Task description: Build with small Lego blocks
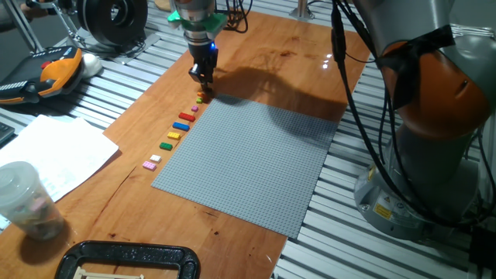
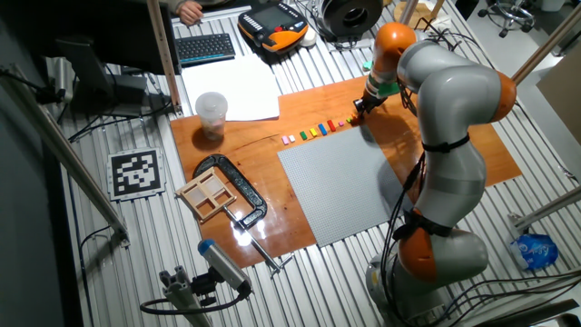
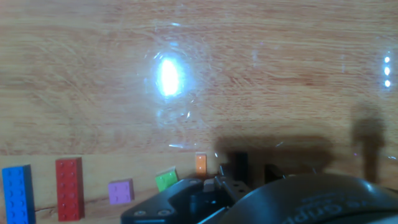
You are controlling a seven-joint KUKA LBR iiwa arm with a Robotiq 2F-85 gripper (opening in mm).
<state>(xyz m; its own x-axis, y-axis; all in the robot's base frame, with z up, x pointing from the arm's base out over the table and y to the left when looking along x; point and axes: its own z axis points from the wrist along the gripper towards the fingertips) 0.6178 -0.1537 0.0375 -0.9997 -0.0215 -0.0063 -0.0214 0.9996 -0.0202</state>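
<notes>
Far left on the desk [image 1: 256, 58], seen from one fixed view: a clear plastic cup [image 1: 27, 203], a white sheet of paper [image 1: 54, 151] behind it, and a black clamp [image 1: 128, 260] at the near edge.

Next, the small Lego blocks [image 1: 180, 126], laid in a single row on the bare wood just beside the left edge of the grey baseplate [image 1: 256, 163]. From the near end of the row to the far end: pink brick [image 1: 149, 165], white brick [image 1: 156, 158], green brick [image 1: 165, 146], yellow brick [image 1: 173, 136], blue brick [image 1: 180, 126], red brick [image 1: 187, 117], then some smaller pieces too tiny to sort out here.

At the far end of that row, the jaws, pointing straight down and low over the last pieces. They are part open; cannot tell whether touching a brick.

In the hand view, left to right: blue brick [image 3: 17, 193], red brick [image 3: 69, 188], small purple-pink brick [image 3: 120, 191], small green brick [image 3: 166, 179], small orange brick [image 3: 200, 163], then a dark shape, brick or finger unclear.

Far right, the grey and orange arm [image 1: 434, 101], standing beside the desk.
</notes>
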